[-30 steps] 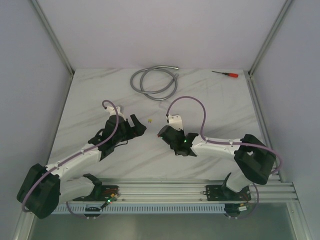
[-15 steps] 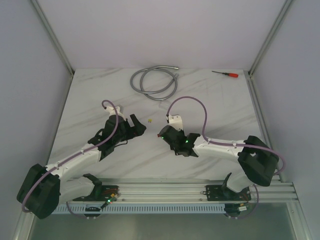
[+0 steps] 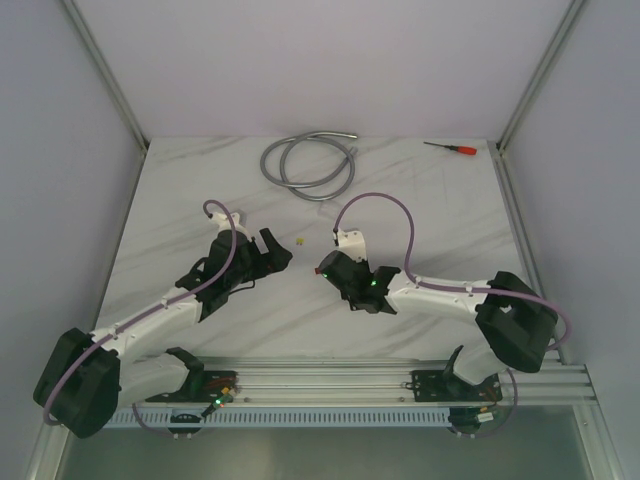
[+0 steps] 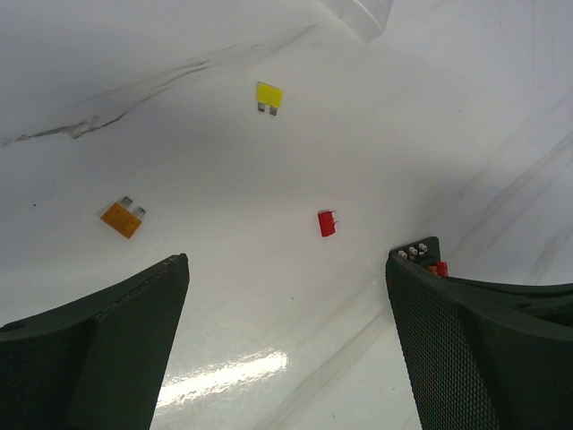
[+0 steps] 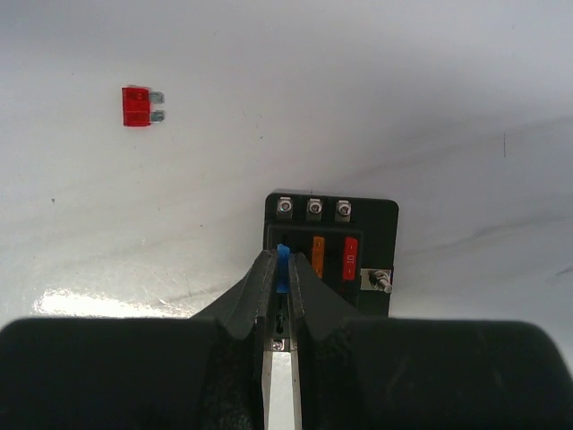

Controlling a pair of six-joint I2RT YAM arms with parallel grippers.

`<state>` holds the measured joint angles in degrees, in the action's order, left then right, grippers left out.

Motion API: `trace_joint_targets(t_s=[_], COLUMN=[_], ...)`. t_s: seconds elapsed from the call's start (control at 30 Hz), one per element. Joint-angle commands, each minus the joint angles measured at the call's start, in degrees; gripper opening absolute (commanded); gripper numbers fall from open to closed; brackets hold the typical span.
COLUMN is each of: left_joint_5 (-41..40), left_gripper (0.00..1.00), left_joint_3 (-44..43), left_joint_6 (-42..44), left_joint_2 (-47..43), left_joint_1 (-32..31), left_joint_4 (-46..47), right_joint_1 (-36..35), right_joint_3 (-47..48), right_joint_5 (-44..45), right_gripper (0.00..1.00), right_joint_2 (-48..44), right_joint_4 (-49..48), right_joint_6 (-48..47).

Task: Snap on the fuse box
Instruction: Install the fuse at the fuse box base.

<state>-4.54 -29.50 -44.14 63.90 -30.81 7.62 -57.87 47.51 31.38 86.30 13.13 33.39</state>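
The fuse box point(image 5: 358, 235) is a small black block lying flat on the white table. An orange fuse point(image 5: 318, 255) and a red fuse point(image 5: 350, 258) sit in its slots. My right gripper point(image 5: 283, 262) is shut on a blue fuse point(image 5: 283, 255) and holds it at the box's left slot. In the top view the right gripper point(image 3: 328, 268) covers the box. My left gripper point(image 4: 286, 269) is open and empty just left of the box; one corner of the box point(image 4: 419, 251) shows behind its right finger. The left gripper also shows in the top view point(image 3: 277, 251).
Loose yellow point(image 4: 269, 95), orange point(image 4: 121, 219) and red point(image 4: 327, 223) fuses lie ahead of the left gripper. A clear plastic cover point(image 4: 360, 14) lies farther off. Another red fuse point(image 5: 137, 106) lies left of the box. A coiled grey hose point(image 3: 308, 164) and a red screwdriver point(image 3: 452, 148) lie at the back.
My right gripper has shifted slightly to the right over the fuse box, still holding the blue fuse. The left arm has not moved.
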Motion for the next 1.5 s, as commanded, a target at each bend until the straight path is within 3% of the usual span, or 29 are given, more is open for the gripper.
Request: trace_joint_targets(t_s=[0.0,0.83,1.47], left_joint_5=[0.3,0.5,0.4], left_gripper=[1.00,1.00,1.00], left_joint_3=[0.1,0.1,0.3], left_joint_6=[-0.6,-0.5,-0.7], left_joint_2=[-0.3,-0.6,-1.3], left_joint_1=[0.2,0.4,0.5], left_joint_4=[-0.7,-0.8,-0.9], right_joint_1=[-0.4,-0.4,-0.4], right_joint_3=[-0.5,-0.2,-0.6], right_joint_5=[2.8,3.3,4.7], right_gripper=[0.00,0.00,0.00], right_joint_2=[0.3,4.0,-1.0], right_joint_4=[-0.8,-1.9,-1.1], right_joint_6=[0.5,0.4,0.7])
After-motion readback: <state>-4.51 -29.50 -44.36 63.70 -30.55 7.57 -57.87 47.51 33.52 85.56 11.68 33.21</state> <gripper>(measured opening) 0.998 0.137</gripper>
